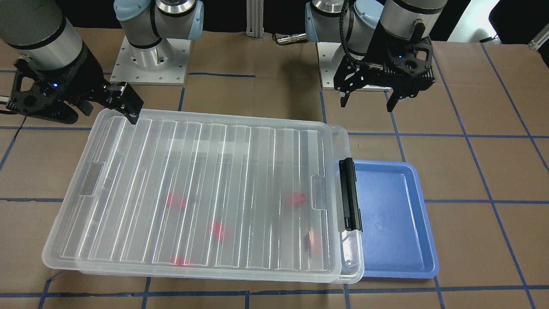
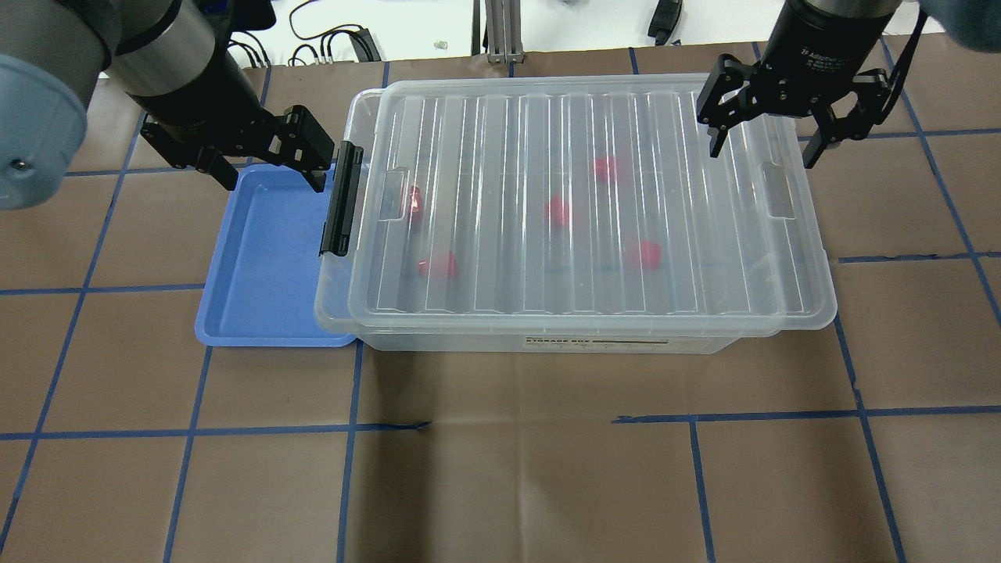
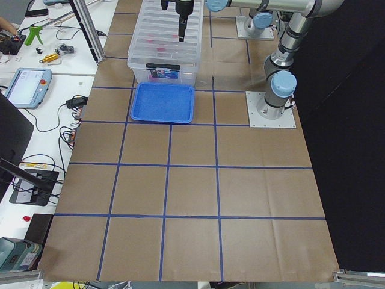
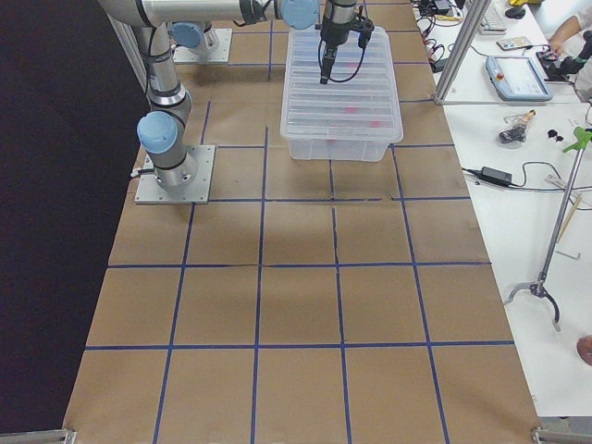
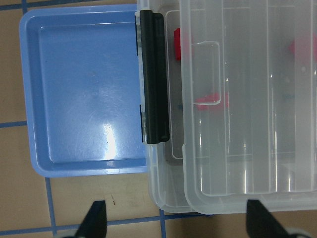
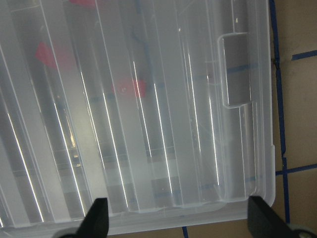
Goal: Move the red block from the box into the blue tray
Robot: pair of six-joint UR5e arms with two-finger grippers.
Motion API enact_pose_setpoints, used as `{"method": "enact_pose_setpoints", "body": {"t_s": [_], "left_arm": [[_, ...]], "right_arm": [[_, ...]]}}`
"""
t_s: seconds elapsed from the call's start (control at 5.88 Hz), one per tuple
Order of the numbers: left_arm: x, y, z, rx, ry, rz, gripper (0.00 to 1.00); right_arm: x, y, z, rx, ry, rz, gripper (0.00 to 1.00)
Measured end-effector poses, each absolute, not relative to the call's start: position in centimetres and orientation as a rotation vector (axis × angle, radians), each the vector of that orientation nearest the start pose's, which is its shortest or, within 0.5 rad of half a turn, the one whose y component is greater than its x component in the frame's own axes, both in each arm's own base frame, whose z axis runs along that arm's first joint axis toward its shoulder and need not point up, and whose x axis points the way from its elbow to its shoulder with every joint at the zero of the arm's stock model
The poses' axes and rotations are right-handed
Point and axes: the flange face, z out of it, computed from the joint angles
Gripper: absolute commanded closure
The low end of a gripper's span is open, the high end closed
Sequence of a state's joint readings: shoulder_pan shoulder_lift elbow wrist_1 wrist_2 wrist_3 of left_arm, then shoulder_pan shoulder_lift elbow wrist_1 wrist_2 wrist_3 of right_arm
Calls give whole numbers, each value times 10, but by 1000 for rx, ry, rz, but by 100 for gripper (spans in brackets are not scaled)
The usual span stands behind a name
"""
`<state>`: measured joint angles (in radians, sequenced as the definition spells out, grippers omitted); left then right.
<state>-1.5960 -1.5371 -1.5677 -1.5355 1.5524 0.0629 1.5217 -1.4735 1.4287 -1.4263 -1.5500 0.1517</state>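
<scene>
1. The red blocks [image 2: 557,209] lie inside the clear box [image 2: 626,341]. I count five, spread over its floor and seen mostly through the ribbed lid [image 2: 704,258]. None is in the blue tray [image 2: 266,258], so I judge the task to be at its opening step.
2. The lid rests on the box but sits shifted to the right. A narrow strip of the box is uncovered at the left end, and the lid overhangs at the right end. The black latch [image 2: 342,199] at the left end stands off the lid, so probably nothing locks that side. The gap looks too narrow to reach a block.
3. The blue tray lies on the desk [image 2: 500,469] just beside the left end of the box, with its right edge against or under the box rim. This keeps the way for carrying short.
4. The left gripper [image 2: 270,166] hovers over the near part of the tray, close to the latch. It points down, its fingers spread apart and holding nothing.
5. The right gripper [image 2: 765,145] hangs over the near right corner of the lid. It also points down, with its fingers wide and empty. I cannot tell whether it touches the lid.
6. One arm at each end seems suited to lifting or sliding the lid away before any block is picked.
</scene>
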Motion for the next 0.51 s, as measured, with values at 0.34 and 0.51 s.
{"method": "enact_pose_setpoints", "body": {"t_s": [0.34,0.51], "left_arm": [[-147,-481,510,139,3153,-115,1],[-147,-481,510,139,3153,-115,1]], "right_arm": [[111,-528,494,315,3098,158,0],[111,-528,494,313,3099,156,0]]}}
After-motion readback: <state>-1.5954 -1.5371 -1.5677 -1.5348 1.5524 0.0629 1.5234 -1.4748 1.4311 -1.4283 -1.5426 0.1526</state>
